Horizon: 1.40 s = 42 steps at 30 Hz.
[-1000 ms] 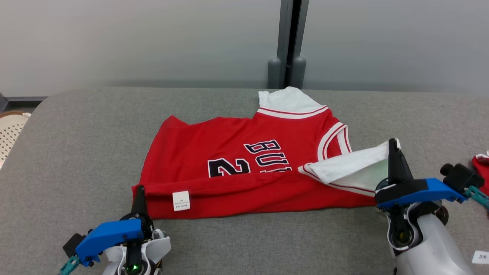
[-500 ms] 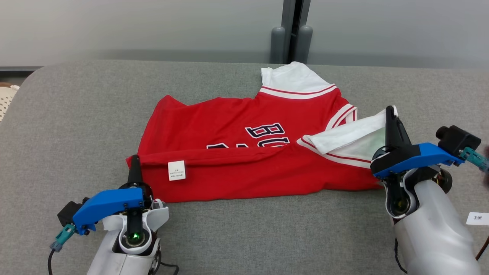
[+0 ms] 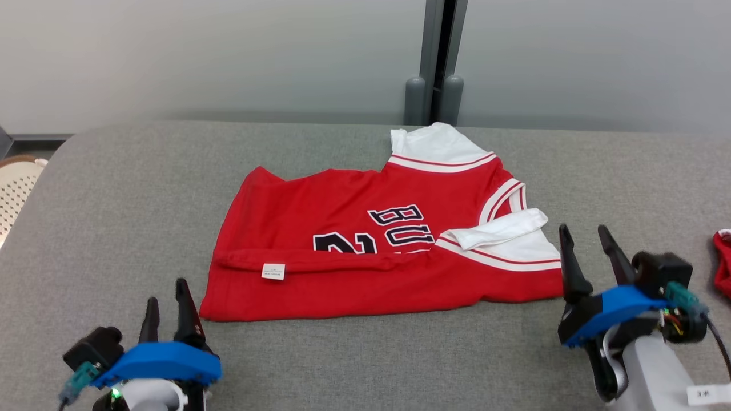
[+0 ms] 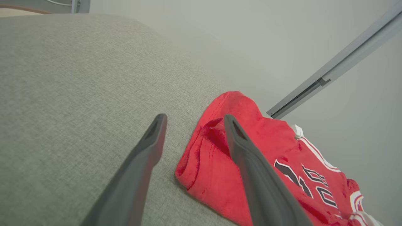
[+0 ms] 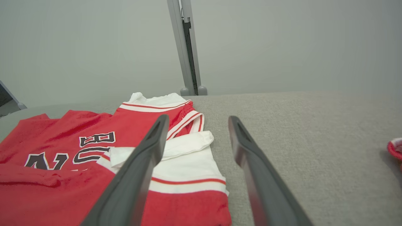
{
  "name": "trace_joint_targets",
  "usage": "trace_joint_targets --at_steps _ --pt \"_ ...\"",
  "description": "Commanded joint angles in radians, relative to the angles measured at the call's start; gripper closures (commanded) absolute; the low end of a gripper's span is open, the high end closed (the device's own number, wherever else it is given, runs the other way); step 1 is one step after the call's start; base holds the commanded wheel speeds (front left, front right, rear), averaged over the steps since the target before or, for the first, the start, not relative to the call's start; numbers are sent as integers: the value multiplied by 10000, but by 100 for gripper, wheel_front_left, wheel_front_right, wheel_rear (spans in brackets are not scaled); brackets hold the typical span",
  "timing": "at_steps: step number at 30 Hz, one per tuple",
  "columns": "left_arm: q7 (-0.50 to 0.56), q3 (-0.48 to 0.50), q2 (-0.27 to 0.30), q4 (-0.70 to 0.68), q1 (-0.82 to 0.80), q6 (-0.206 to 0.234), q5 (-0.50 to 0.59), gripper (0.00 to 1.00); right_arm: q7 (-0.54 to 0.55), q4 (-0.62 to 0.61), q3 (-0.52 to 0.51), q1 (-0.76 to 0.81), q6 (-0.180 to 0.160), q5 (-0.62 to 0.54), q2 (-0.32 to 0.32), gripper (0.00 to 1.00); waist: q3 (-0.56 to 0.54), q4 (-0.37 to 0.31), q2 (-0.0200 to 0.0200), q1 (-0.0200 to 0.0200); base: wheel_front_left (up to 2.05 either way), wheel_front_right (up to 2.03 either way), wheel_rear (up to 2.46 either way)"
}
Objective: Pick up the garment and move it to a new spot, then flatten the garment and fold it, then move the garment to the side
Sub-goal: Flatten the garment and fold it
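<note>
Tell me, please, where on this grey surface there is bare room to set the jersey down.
The widest bare patch of the grey surface lies left of the jersey, to the rounded end. A narrower strip runs in front of it, between the left gripper and right gripper. The right is crowded: that gripper and a red item at the edge.

my left end effector (image 3: 167, 298) sits low left, jaws spread; my right end effector (image 3: 583, 234) low right, jaws spread too.
</note>
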Motion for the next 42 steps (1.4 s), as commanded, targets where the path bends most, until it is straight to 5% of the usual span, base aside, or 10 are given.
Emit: trace_joint_targets --at_steps 1,6,14,23,42 --pt "-19 100 -102 -339 552 158 1160 0 -27 -101 -73 556 0 -302 5 0 -295 -138 -1 0 0 0 0" --pt "-20 258 -357 -852 1853 380 3439 0 -27 -181 -117 1791 0 -802 133 0 -806 -225 -1 0 0 0 0" --pt "-21 -115 -428 -1257 3268 519 5483 0 -27 -2 40 3134 0 -1112 227 0 -1251 -298 -1 0 0 0 0" --pt "-21 -507 -429 -1089 3488 630 5281 0 -27 80 149 3438 0 -984 246 0 -1293 -327 -1 0 0 0 0" --pt "-22 372 -258 907 205 -10 5319 0 -27 -369 620 1327 0 -934 241 0 499 -537 -1 0 0 0 0"
